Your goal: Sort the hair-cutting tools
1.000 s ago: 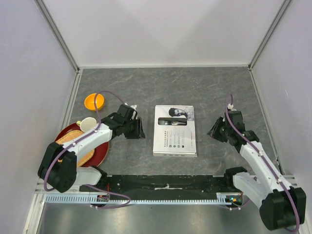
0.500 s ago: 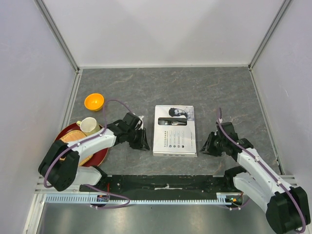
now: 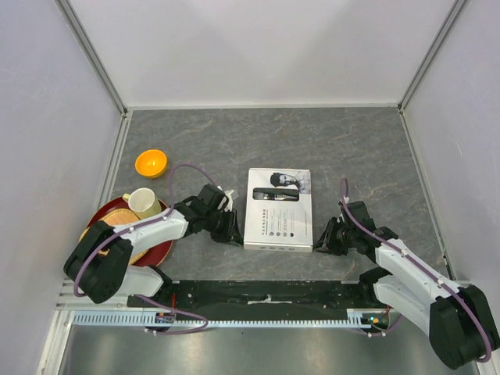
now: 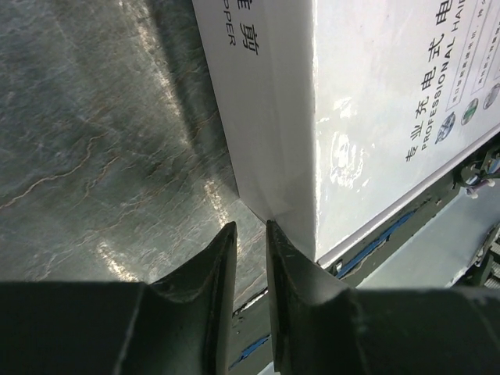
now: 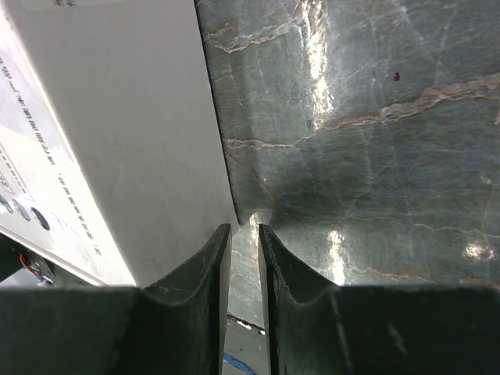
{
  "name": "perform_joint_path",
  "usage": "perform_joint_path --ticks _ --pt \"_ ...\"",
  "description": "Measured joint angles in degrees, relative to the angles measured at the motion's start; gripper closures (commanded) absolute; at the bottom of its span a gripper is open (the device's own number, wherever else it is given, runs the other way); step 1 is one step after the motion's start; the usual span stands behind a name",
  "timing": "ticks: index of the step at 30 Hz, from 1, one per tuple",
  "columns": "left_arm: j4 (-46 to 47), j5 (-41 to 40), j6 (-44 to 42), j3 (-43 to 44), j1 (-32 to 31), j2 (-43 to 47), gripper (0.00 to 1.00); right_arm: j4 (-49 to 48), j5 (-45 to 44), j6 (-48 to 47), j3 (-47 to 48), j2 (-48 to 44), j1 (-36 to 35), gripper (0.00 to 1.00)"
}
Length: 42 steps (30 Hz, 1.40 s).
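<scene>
The white cardboard box (image 3: 280,223) lies closed in the middle of the table. A dark window in its lid shows a black-and-silver thing (image 3: 279,195), apparently the clipper. The guard combs, cable, brush and bottle are hidden. My left gripper (image 3: 233,234) sits low at the box's near-left corner; in the left wrist view its tips (image 4: 250,226) are almost together, empty, right at the box corner (image 4: 273,156). My right gripper (image 3: 322,242) sits low at the near-right corner; in the right wrist view its tips (image 5: 244,228) are almost together, empty, beside the box wall (image 5: 117,133).
An orange bowl (image 3: 151,163) stands at the left. Nearer, a cream cup (image 3: 142,201) and a wooden piece (image 3: 117,226) rest on a red plate (image 3: 162,248). A black rail (image 3: 266,293) runs along the table's near edge.
My left gripper has moved right and nearer, down to the box's near-left corner. My right gripper has moved left and nearer, down to the near-right corner. The box has not visibly moved.
</scene>
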<state>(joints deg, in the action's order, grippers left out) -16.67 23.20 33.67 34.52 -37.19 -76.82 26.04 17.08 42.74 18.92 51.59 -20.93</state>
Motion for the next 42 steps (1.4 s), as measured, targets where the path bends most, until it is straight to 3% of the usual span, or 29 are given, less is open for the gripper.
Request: perform_joint_path --ticks 11,18,20,26,27,28,29,42 --pt "5.27 3.52 0.22 -2.84 0.28 -1.07 0.72 -5.90 1.60 3.65 -3.17 -0.22 0.02 0.71" --pt "2.10 1.16 0.13 -1.29 -0.15 -0.94 0.65 -0.83 -4.68 3.54 -0.02 -0.31 -0.48 0.66" --pt "-0.96 -2.36 -0.04 0.92 -0.55 0.68 0.58 2.84 -10.19 3.98 2.58 -1.14 -0.85 0.62" --pt "-7.63 -14.21 -1.03 7.67 -0.66 13.49 0.33 9.40 -24.52 7.06 6.91 -12.85 -0.98 0.30" --pt "-8.17 -15.34 -1.38 8.39 -0.66 15.43 0.09 10.16 -25.83 7.50 7.76 -14.36 -0.98 0.15" --pt "-8.90 -16.59 -1.81 9.22 -0.68 17.55 0.01 10.82 -26.84 7.74 8.68 -15.26 -0.98 0.11" --pt "-9.51 -17.75 -2.64 10.08 -0.68 19.56 0.00 11.34 -27.58 7.91 9.57 -15.80 -0.98 0.02" --pt "-17.07 -26.51 -9.38 17.79 -0.68 32.09 0.00 18.08 -39.93 -5.09 34.14 -20.65 -0.98 0.02"
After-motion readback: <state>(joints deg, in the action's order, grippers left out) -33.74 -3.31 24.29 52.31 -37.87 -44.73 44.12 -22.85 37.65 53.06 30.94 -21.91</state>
